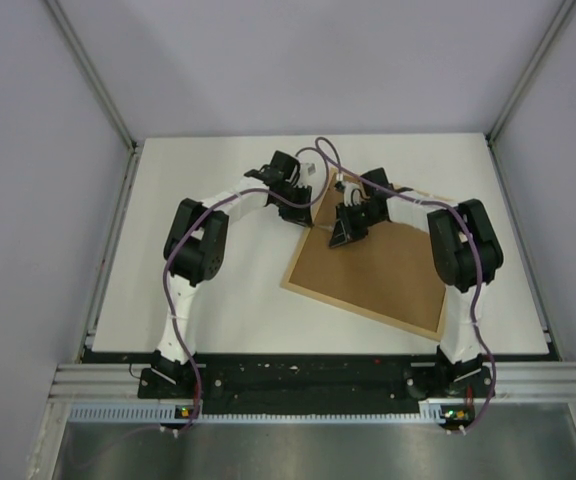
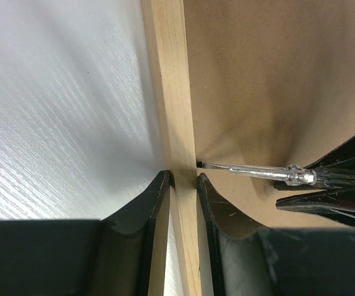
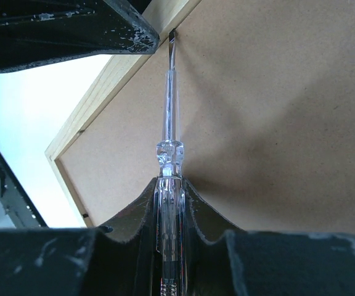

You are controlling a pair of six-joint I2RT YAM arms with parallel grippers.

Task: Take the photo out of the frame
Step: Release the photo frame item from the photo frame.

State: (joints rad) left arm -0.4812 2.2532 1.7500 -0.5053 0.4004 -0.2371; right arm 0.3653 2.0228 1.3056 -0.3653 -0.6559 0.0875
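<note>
Large light-wood picture frame (image 1: 378, 270) lies face-down on the white counter (image 2: 54, 123), brown fibreboard back up (photo unseen, presumably beneath) — left pincer (image 2: 182, 179) clamps its rail, right pincer (image 3: 169, 185) grips a clear-handled screwdriver (image 3: 170, 111), tip at the seam — next, I'd say, a gentle pry.
</note>
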